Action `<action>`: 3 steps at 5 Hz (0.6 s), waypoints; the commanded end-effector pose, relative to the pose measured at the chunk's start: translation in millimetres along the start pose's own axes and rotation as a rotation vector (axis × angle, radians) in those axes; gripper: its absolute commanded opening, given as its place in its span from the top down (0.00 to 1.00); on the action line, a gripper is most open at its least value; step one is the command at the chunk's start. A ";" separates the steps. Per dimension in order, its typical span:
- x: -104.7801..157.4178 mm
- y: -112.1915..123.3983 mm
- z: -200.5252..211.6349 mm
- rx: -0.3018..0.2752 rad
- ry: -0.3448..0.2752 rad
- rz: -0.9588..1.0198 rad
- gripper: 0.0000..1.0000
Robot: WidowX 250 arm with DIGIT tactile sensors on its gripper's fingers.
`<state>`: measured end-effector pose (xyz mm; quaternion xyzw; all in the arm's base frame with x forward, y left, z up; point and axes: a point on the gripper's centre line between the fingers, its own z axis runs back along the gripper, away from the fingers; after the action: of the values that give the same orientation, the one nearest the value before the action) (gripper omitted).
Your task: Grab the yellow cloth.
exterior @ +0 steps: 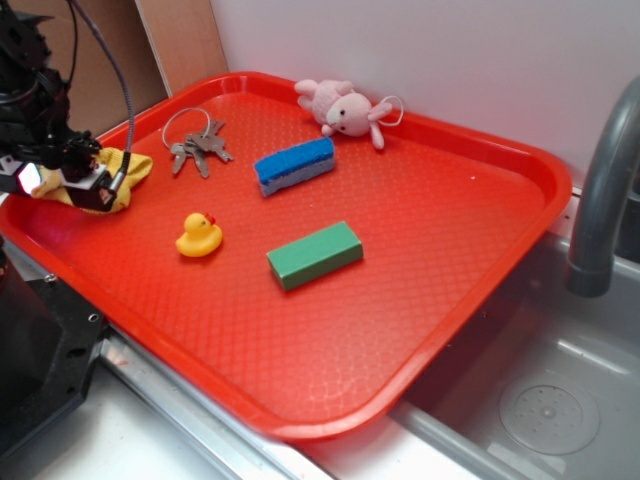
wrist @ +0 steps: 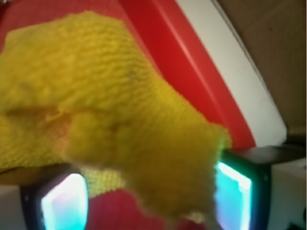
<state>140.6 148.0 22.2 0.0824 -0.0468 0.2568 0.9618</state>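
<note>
My gripper [exterior: 85, 185] sits at the tray's [exterior: 480, 290] 9 o'clock edge, jaws open around the yellow cloth [wrist: 120, 129]. Wrist view shows fabric bunched between my fingers [wrist: 64, 203], but the grab isn't made yet. The duck [exterior: 199, 236] sits at the cloth's 4 o'clock, untouched.

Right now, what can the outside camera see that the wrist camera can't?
Only the exterior view shows the toy duck, green block, blue sponge, keys, pink plush bunny and the grey faucet. Only the wrist view shows the cloth's knitted weave close up, lying between the two fingers. Both show the yellow cloth, the gripper and the red tray.
</note>
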 end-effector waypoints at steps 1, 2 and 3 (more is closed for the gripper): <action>6.7 -0.4 -5.2 -0.012 -0.005 -0.012 1.00; 7.0 -2.3 -3.4 -0.019 0.010 -0.028 1.00; 4.9 -2.2 1.8 0.005 0.000 -0.043 1.00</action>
<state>146.9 145.0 19.0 0.0808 -0.0368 0.2397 0.9668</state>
